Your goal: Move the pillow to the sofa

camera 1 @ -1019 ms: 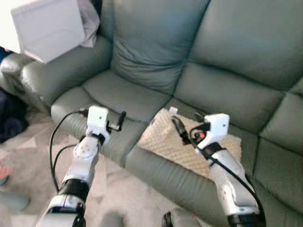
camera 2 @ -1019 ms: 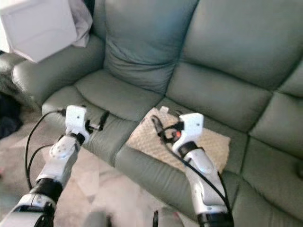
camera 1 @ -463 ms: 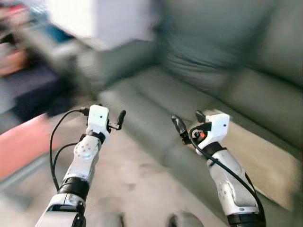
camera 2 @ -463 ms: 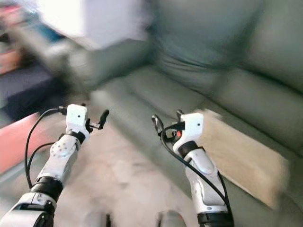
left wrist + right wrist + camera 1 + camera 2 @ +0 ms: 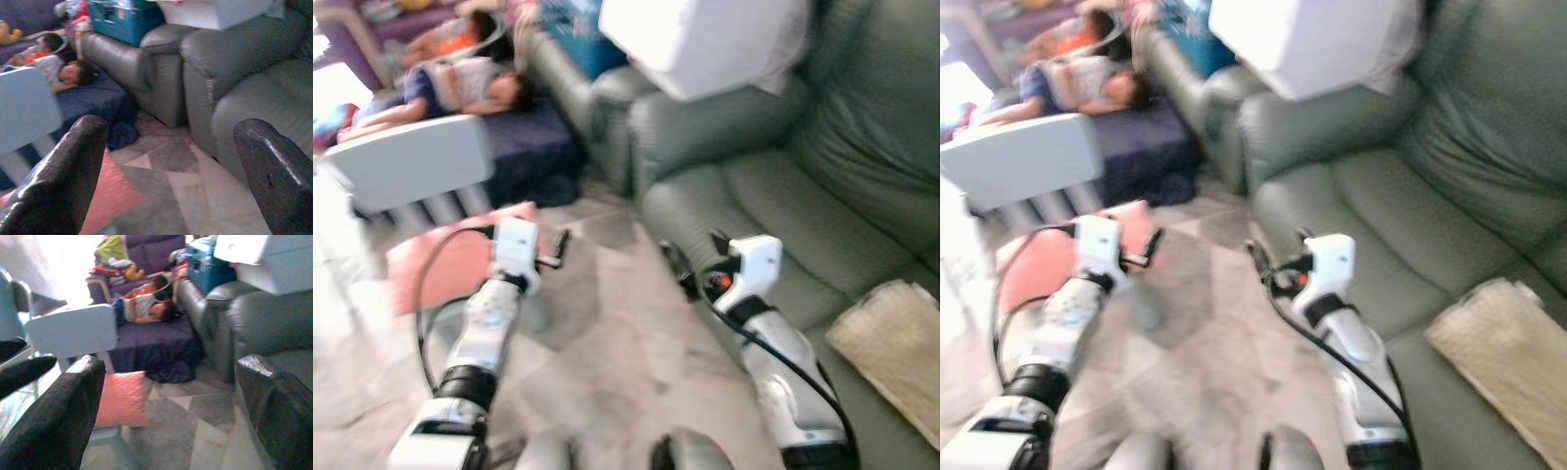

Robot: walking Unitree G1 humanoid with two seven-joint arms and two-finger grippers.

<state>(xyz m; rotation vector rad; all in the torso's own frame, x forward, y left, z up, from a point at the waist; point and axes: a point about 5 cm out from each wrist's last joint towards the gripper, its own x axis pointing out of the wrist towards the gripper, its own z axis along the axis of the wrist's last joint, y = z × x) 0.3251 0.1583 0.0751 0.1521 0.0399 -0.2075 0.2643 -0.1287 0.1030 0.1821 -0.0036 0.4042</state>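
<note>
Jaws of both the left gripper (image 5: 558,247) and right gripper (image 5: 693,262) spread empty; pink pillow (image 5: 121,399) lies on small chair; no readable writing

A pale tiled floor (image 5: 636,343) carries a small chair with a pink pillow (image 5: 121,399) lying flat on its seat, beside a grey sofa (image 5: 754,196). On the sofa seat rests a beige cushion (image 5: 896,343), and a white box (image 5: 705,39) sits on its armrest.
</note>
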